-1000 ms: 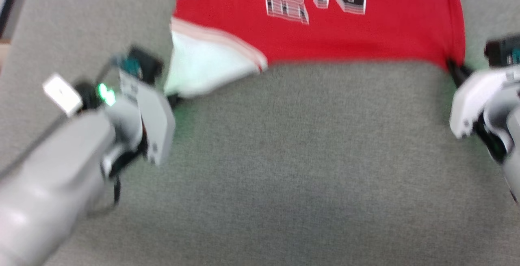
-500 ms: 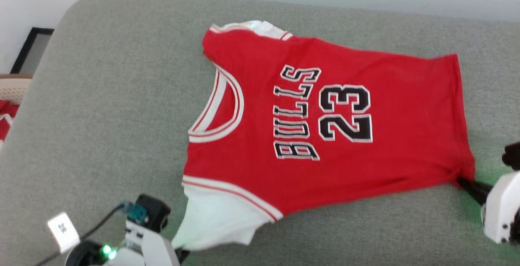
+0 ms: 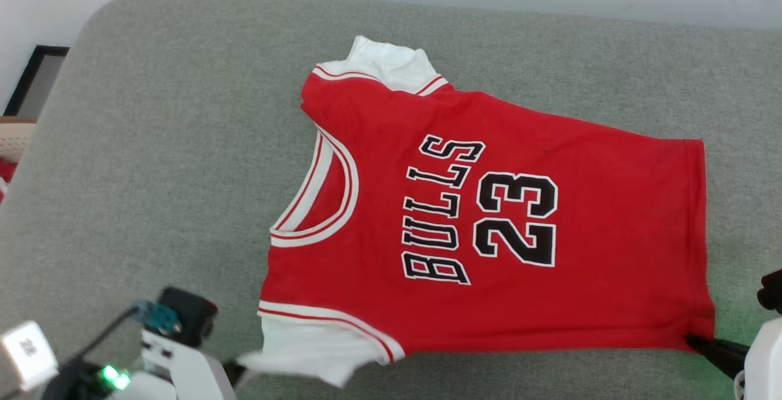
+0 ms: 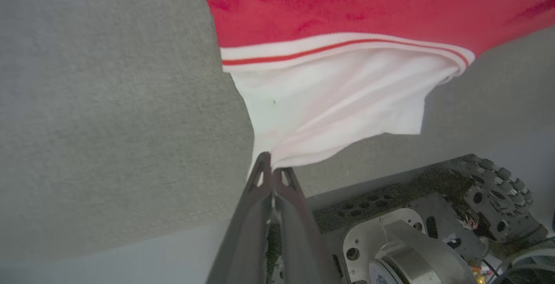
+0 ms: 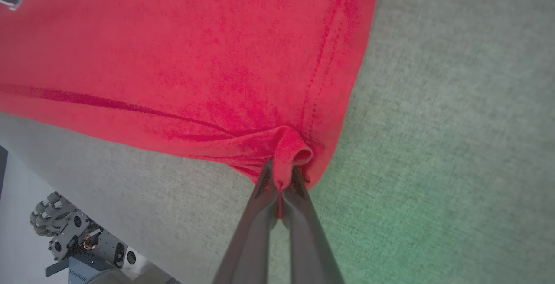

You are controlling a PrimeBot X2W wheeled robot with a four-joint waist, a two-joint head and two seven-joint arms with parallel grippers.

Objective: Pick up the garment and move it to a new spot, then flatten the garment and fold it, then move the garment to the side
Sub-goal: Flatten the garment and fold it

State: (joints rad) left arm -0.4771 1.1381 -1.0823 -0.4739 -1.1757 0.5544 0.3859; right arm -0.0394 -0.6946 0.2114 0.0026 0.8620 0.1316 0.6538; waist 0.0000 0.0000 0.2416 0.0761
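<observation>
The garment (image 3: 489, 217) lies face up on the grey cushion (image 3: 153, 143), spread nearly flat. Its neck opening points left and its hem right, so "BULLS 23" reads sideways from where I stand. The near sleeve (image 4: 329, 110) is drawn out to a point, and the left pincer (image 4: 272, 167) is closed tight on that tip, with only a thin bite of white cloth between its fingers. At the other end the right pincer (image 5: 281, 175) is clamped on the near hem corner (image 5: 290, 149). The red fabric is bunched into a small roll there, and a crease runs left from it along the near edge. The far sleeve (image 3: 385, 67) sits a little rumpled at the far side.

To my eye this is the flattening step, with both near corners held and the cloth tensioned between them.

- **Sleeve slipping:** the sleeve grip looks slight, so a harder or uneven pull could slide the cloth out and let that side spring back wrinkled.
- **Skewed body:** pulling more on one side than the other would skew the body.
- **Crease at the hem:** letting go of the bunched hem corner without easing it flat may leave that crease in the later fold.
- **Cushion edge:** both pincers are close to the cushion's near edge, so dragging nearer could take the shirt over it.
</observation>
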